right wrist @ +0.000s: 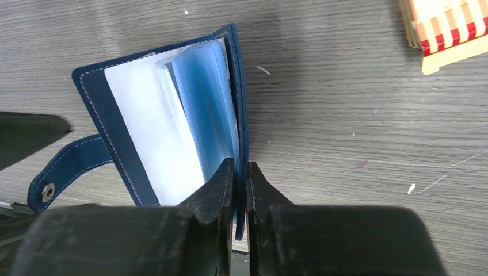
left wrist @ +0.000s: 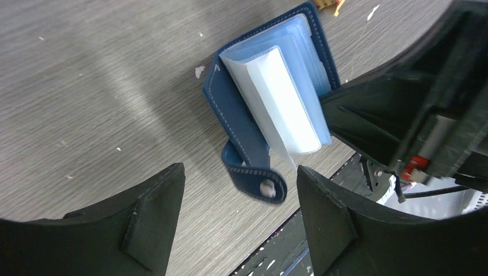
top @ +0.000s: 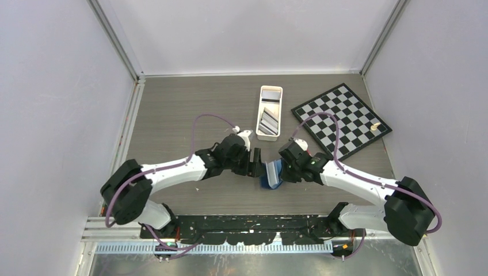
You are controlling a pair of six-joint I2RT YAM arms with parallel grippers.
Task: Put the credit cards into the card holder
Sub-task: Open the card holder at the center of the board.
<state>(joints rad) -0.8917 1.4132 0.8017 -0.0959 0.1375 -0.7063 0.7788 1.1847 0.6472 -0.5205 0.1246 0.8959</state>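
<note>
A grey wood-grain counter (top: 184,103) is enclosed on three sides by plain, pale panels: a left wall (top: 52,86), a back wall (top: 247,29) and a right wall (top: 443,69). Aluminium posts (top: 113,37) are set in the rear corners. The near edge is bounded by an aluminium rail (top: 109,229), with a brushed metal surface (top: 259,265) below it. The light is even and diffuse. Small white flecks (left wrist: 198,71) are scattered over the grain.

Cards (top: 268,122) in tray (top: 270,88) behind card holder (top: 270,178)
</note>
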